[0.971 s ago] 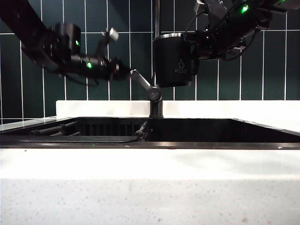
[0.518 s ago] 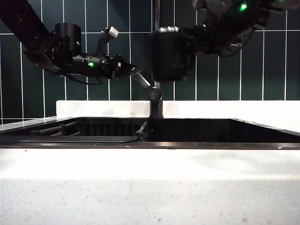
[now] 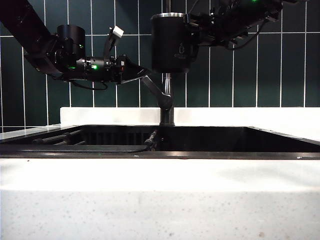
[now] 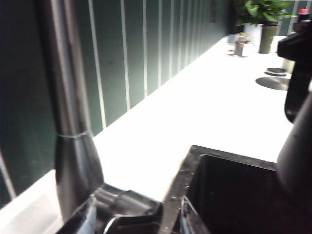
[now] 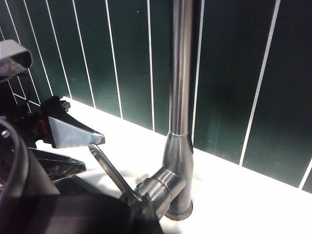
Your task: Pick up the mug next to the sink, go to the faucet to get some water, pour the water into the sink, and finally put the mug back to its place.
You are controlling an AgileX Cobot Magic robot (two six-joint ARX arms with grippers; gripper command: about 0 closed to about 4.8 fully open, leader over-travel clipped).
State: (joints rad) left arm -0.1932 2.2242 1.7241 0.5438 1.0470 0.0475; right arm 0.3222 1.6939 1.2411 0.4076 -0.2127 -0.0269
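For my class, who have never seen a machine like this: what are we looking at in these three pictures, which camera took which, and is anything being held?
It is a robot with two arms, each ending in a two-finger gripper. The wide picture comes from a fixed camera facing a dark sink in a white counter. The other two come from cameras on each wrist. The right gripper, at top right, is shut on a black mug held high beside the faucet pipe. The left gripper is open, its fingers at the faucet lever. One wrist view shows a potted plant farther along the counter.
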